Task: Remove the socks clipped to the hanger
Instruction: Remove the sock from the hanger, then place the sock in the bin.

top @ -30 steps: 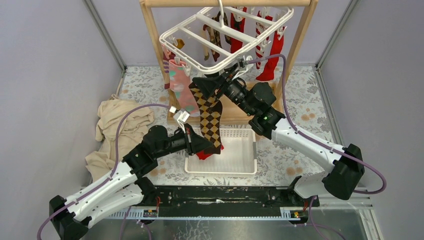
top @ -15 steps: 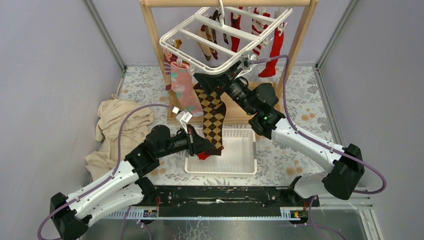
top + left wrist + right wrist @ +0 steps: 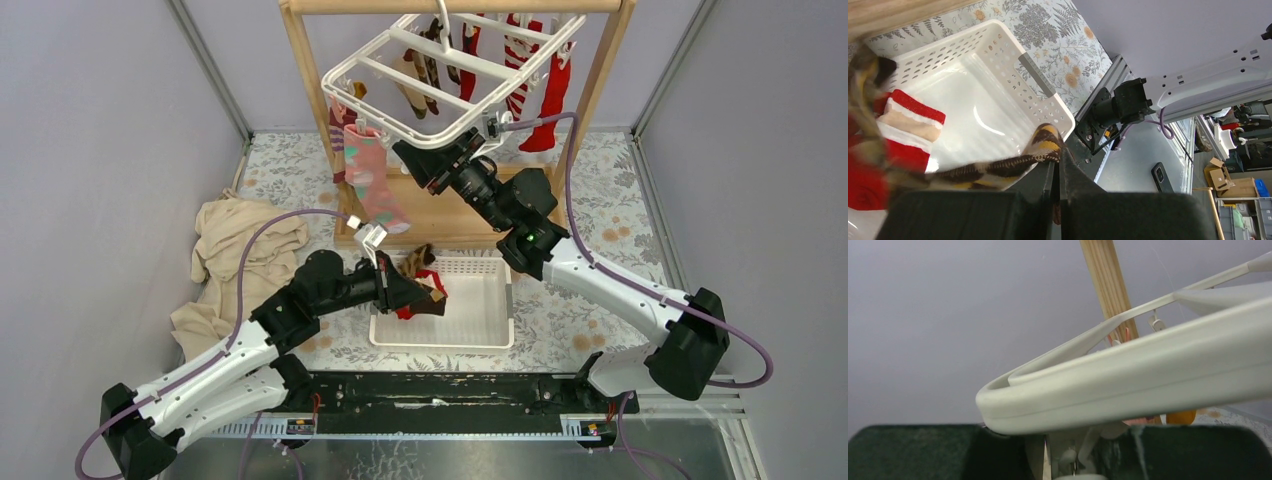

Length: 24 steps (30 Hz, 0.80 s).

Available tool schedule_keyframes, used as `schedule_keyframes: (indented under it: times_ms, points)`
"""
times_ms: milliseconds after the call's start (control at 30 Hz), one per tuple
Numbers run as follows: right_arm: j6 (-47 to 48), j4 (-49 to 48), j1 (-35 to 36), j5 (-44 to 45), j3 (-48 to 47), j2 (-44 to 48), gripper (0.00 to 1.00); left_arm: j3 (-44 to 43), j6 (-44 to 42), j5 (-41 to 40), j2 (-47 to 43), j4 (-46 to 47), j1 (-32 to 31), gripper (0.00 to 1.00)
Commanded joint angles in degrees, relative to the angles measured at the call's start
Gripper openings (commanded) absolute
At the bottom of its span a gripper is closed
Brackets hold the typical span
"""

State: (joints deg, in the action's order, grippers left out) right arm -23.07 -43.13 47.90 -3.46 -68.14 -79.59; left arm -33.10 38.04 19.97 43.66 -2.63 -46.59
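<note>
My left tool [image 3: 1058, 167], clamped together on the brown argyle sock [image 3: 998, 170], now holds it slack over the white basket [image 3: 1038, 85], because the sock has just dropped free of the hanger [image 3: 1128, 370], where my right tool [image 3: 428, 158] sits around a clip [image 3: 1083, 445], squeezing or not I cannot tell, and the other socks [image 3: 372, 180] are yet to be unclipped.

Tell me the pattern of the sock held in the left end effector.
The sock is brown-and-mustard argyle; the left wrist view shows it best.
</note>
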Motion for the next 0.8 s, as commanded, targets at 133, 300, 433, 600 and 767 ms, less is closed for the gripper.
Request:
schedule_keyframes:
  times_ms: [133,300,433,600,767]
  points:
    - [1.5,-0.8,0.2,5.1,1.9,3.7,0.80,0.1,0.2,-0.9,1.5,1.8,-0.7,0.04]
    - [1.9,1.3,0.2,6.1,6.3,7.1,0.83,1.4,1.2,-0.5,6.4,6.7,-1.9,0.04]
    - [2.5,4.4,0.2,8.5,10.5,10.6,0.84,2.0,2.2,-1.6,8.7,9.2,-4.1,0.04]
    - [2.6,6.3,0.1,11.4,17.6,15.5,0.87,1.0,2.7,-4.1,11.5,10.3,-7.5,0.04]
    - [3.0,8.3,0.1,14.1,21.5,19.4,0.88,-0.8,3.2,-6.3,15.7,12.2,-12.1,0.04]
